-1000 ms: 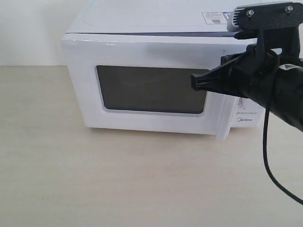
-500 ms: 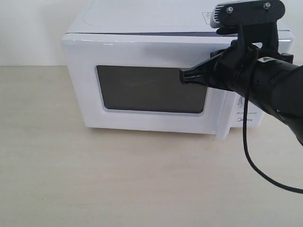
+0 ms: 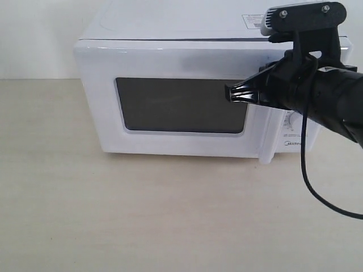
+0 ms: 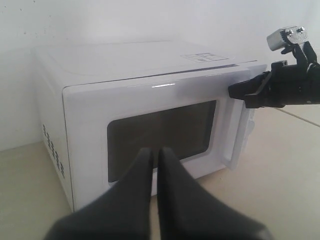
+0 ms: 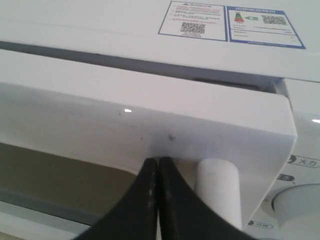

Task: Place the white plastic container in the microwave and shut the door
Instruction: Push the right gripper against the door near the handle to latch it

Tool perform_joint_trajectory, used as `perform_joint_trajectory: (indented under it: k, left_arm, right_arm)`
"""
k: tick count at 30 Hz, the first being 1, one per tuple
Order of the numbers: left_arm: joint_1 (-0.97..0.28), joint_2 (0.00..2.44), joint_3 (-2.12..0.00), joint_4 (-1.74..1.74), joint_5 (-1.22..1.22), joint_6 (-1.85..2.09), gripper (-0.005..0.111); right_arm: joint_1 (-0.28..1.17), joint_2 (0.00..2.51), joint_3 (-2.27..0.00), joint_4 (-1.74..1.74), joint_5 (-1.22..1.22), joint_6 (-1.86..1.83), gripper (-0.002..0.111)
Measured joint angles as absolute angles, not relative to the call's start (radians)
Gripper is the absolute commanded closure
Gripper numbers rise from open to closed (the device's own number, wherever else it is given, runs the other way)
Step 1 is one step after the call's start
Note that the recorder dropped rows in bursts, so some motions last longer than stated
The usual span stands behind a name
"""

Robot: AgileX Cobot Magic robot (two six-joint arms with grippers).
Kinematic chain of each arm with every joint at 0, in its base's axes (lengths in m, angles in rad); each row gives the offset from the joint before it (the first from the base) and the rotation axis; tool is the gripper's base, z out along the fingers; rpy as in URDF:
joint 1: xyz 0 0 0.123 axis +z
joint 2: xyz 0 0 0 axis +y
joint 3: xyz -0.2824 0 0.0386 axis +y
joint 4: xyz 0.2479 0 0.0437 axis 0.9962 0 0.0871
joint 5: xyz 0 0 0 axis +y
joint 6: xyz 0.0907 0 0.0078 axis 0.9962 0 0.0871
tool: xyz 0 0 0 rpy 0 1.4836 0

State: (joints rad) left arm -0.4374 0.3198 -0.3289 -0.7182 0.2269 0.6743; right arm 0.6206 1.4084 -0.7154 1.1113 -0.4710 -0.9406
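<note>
Right pincer (image 3: 229, 94), jaws pressed together on nothing, touches its tips to the door (image 3: 170, 59) just beside the handle (image 5: 218, 187). The microwave (image 3: 170, 20) stands on the table (image 3: 142, 221) — door almost flush, a thin dark gap along its top. Left pincer (image 4: 154, 152), likewise pressed together, hangs before the dark window (image 4: 165, 130), apart from it — what lies behind cannot be told.

A pale beige, faintly wood-grained table (image 3: 142, 221) lies flat; a plain white wall (image 3: 34, 34) rises straight up along the table's far edge.
</note>
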Motion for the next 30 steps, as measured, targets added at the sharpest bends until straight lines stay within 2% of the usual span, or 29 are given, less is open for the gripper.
perform_joint_trajectory:
  k: [23, 30]
  left_arm:
    - [-0.437, 0.320, -0.329, -0.718, 0.231, 0.666, 0.102]
    - [-0.437, 0.320, -0.329, -0.718, 0.231, 0.666, 0.102]
  right_arm:
    - [0.595, 1.409, -0.786, 1.126, -0.508, -0.962, 0.109]
    - [0.579, 1.407, -0.795, 1.134, -0.449, -0.966, 0.109]
